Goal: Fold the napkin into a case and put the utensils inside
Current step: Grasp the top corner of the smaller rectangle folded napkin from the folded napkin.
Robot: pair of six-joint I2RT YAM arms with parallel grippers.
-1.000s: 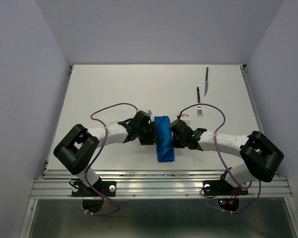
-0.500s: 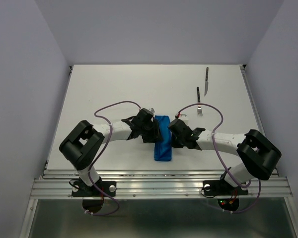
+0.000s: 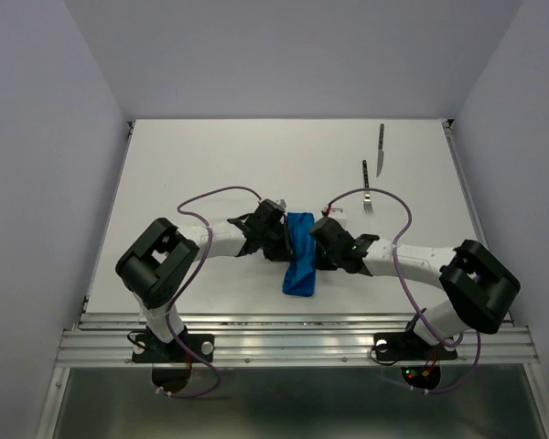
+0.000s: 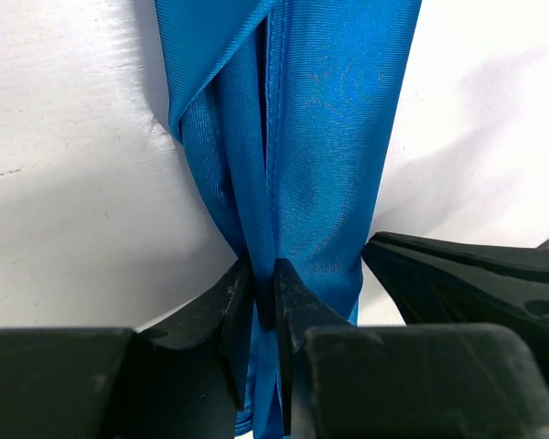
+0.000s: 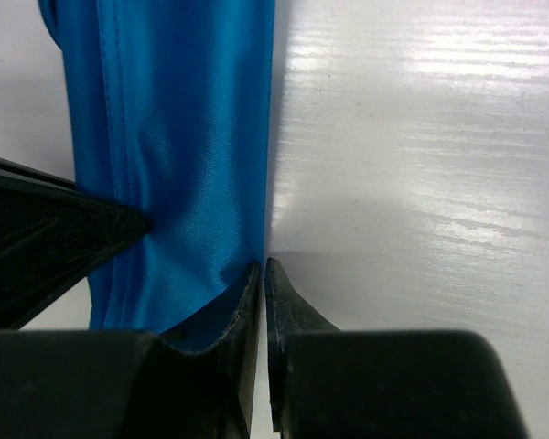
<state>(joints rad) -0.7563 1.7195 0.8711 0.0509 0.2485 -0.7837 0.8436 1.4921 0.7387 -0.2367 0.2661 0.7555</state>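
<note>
**Top external view.** The napkin (image 3: 301, 254) lay on the table (image 3: 210, 165) as a narrow blue band, its long axis running from near to far. The left gripper (image 3: 282, 240) met the napkin's left edge. The right gripper (image 3: 318, 245) met its right edge, about opposite the left one. The fork (image 3: 367, 190) and the knife (image 3: 381, 149) lay bare on the table, beyond the napkin and to its right. The knife was the farther of the two, and both were well apart from the cloth.

**Left wrist view.** I saw the left gripper's jaws drawn narrow, with its fingers (image 4: 297, 306) pinching gathered folds of the napkin. A dark finger of the right gripper touched the napkin's opposite edge.

**Right wrist view.** The right gripper's fingers (image 5: 242, 302) stood almost together at the napkin's right-hand edge. They appeared to nip that edge, though the slit between them was too dark for me to be sure. The left gripper's finger pressed the napkin from the other side.
</note>
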